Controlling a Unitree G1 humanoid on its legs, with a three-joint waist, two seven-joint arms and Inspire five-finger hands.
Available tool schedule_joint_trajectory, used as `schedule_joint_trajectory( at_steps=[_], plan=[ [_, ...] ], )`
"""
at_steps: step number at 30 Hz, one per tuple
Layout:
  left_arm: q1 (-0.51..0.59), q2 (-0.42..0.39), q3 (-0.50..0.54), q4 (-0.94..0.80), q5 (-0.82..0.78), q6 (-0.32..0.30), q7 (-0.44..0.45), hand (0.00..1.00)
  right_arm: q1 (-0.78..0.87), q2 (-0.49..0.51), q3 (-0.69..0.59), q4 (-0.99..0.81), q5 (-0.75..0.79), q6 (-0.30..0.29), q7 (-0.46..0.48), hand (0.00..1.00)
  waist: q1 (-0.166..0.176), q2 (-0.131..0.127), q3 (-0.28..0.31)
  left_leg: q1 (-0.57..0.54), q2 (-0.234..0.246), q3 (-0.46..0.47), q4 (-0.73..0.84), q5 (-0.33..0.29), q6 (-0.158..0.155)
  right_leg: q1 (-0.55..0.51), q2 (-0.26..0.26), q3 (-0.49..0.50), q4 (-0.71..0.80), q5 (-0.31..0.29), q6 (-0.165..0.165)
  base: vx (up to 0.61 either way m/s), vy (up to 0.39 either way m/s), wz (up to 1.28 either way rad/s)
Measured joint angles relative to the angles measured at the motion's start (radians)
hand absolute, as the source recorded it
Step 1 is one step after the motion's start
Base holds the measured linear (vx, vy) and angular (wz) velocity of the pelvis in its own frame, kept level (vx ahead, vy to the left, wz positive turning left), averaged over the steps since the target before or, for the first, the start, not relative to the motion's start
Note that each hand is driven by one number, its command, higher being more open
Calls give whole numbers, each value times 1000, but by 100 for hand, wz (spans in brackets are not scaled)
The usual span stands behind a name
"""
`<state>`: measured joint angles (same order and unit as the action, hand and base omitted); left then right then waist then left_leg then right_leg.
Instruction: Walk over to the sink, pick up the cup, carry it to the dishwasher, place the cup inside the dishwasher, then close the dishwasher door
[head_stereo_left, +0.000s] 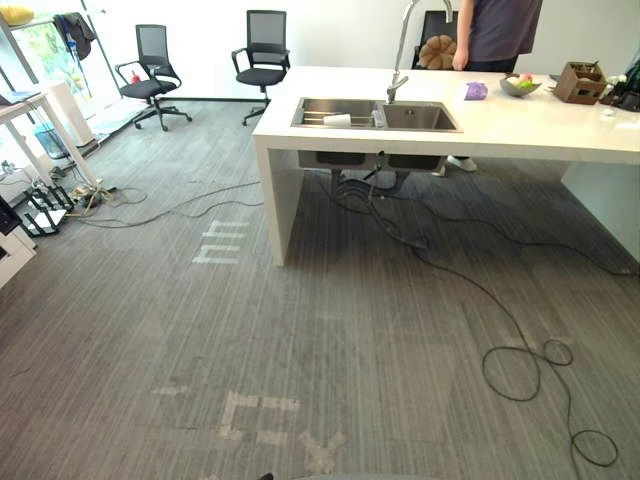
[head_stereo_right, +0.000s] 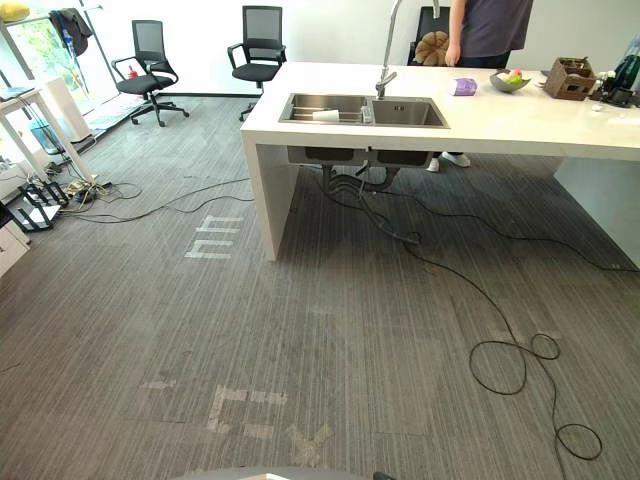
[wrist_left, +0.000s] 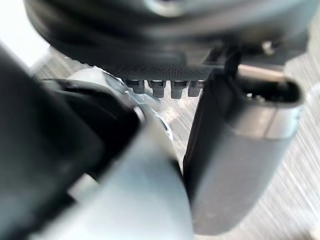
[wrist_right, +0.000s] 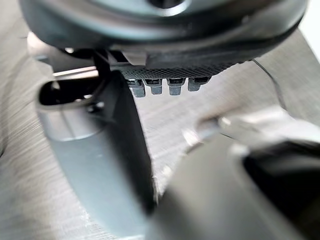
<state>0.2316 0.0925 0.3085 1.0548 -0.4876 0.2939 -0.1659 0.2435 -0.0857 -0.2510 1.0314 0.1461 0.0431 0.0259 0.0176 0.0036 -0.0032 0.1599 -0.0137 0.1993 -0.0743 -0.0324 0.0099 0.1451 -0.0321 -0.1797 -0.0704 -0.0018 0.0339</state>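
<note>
One white cup (head_stereo_left: 338, 120) you find in the left basin of the sink (head_stereo_left: 420, 118), well apart from both robot hands; the sink is set into a long white surface (head_stereo_left: 540, 125), with the faucet (head_stereo_left: 400, 50) rising behind the strip between the two basins; further right on the surface lie a purple object (head_stereo_left: 476, 91), a bowl (head_stereo_left: 520, 87) with fruit and a wooden box (head_stereo_left: 580, 83); a person (head_stereo_left: 500, 30) stands behind the surface; two black office chairs (head_stereo_left: 262, 60) stand at the far wall. The left robot hand (wrist_left: 235, 150) hangs over the carpet with fingers relaxed and spread from the thumb, holding nothing; the right robot hand (wrist_right: 100, 160) is the same.
</note>
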Motion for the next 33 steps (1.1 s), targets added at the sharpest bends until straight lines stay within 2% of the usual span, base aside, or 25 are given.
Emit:
schedule_joint_trajectory(
  at_steps=[1,4,7,12,19,33],
  plan=[
    [-3,-4,-3,0,44,-54,-13,100,0,1,-1,-3,-18,-14,-1,100,2,1,0,5,0,-3,-12,5,-6,0,1,-6,0,-3,4,8,-39,6],
    [-7,-13,-4,-1,121,-142,-4,100,-1,2,-8,-3,-17,-9,8,100,8,2,6,5,1,-7,-12,5,-7,2,2,-15,0,-5,7,-1,-45,7],
    [-12,-14,-5,-2,154,-173,8,100,-4,0,-12,-3,-12,11,26,100,9,1,11,5,1,-11,-13,7,-6,6,3,-21,0,-6,9,-42,-40,5],
    [-13,-14,-5,-2,152,-173,19,100,-6,-2,-20,-3,21,50,59,100,8,-2,18,6,-1,-21,-18,15,0,8,1,-32,2,-8,7,-75,-37,6],
    [-10,-19,-4,0,106,-176,55,100,-5,-7,-20,-1,70,75,95,100,8,-3,22,6,-3,-33,-19,24,5,10,-1,-46,3,-7,3,-70,-29,6],
    [7,-23,0,9,-25,-158,46,100,-15,-8,-20,18,100,61,104,100,-4,-6,25,6,-5,-52,-19,27,4,21,-1,-66,-5,-6,2,-37,-27,4]
  ],
)
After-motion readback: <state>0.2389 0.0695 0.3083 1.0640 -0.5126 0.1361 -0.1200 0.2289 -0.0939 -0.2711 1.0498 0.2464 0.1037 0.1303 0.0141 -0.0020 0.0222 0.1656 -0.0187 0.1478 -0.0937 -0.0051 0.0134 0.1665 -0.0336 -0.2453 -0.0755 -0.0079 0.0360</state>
